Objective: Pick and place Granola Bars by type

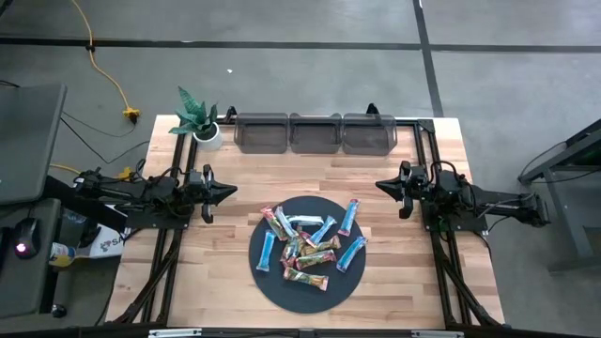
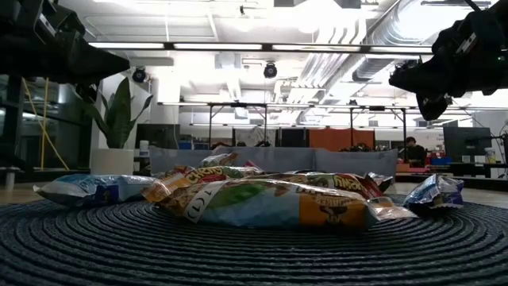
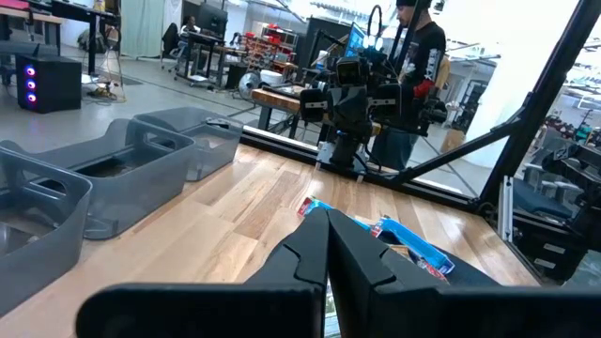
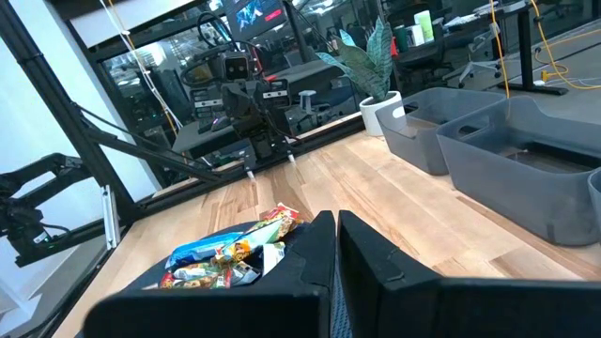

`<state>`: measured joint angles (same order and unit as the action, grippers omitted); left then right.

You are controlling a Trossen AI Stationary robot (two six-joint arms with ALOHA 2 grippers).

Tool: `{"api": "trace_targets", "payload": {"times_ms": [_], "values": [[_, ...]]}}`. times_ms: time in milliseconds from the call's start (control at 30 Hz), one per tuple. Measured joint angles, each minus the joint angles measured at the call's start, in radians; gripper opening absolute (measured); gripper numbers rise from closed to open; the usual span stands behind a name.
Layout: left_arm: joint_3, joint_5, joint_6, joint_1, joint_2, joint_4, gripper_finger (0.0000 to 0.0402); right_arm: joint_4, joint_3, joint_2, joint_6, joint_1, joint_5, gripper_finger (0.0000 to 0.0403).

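Observation:
Several wrapped Granola Bars (image 1: 310,242), in light blue, red-pink and green-brown wrappers, lie in a loose heap on a dark round disc (image 1: 272,282) at the table's middle front. In the low view the Granola Bars (image 2: 262,199) lie flat on the disc. My left gripper (image 1: 231,191) hangs shut above the table's left side, pointing level toward the right, clear of everything. My right gripper (image 1: 379,185) hangs shut above the right side, pointing level toward the left. Each wrist view shows shut fingers, left gripper (image 3: 327,235) and right gripper (image 4: 336,235).
Three clear plastic bins (image 1: 315,133) stand in a row along the far edge. A potted plant (image 1: 199,120) stands at the far left corner. Bare wood lies between the disc and the bins. A person (image 3: 418,66) stands beyond the table's right side.

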<state>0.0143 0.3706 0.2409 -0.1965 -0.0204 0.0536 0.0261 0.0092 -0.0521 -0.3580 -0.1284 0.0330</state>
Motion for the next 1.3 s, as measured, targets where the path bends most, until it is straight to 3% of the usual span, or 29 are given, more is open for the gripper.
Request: {"api": "trace_targets", "payload": {"times_ms": [467, 733, 933, 1100, 1300], "values": [[0.000, 0.000, 0.000, 0.000, 0.000, 0.000, 0.0001, 0.046, 0.006, 0.000, -0.101, 0.000, 0.029, 0.0000], [0.000, 0.000, 0.000, 0.000, 0.000, 0.000, 0.0001, -0.008, 0.192, -0.055, -0.020, 0.000, 0.047, 0.0001], [0.000, 0.000, 0.000, 0.000, 0.000, 0.000, 0.0001, -0.144, 0.448, -0.209, 0.123, 0.000, 0.133, 0.0001], [0.000, 0.000, 0.000, 0.000, 0.000, 0.000, 0.0001, -0.344, 0.641, -0.399, 0.180, 0.000, 0.144, 0.0001], [0.000, 0.000, 0.000, 0.000, 0.000, 0.000, 0.0001, -0.615, 0.843, -0.669, 0.185, 0.000, -0.015, 0.0001]]}}
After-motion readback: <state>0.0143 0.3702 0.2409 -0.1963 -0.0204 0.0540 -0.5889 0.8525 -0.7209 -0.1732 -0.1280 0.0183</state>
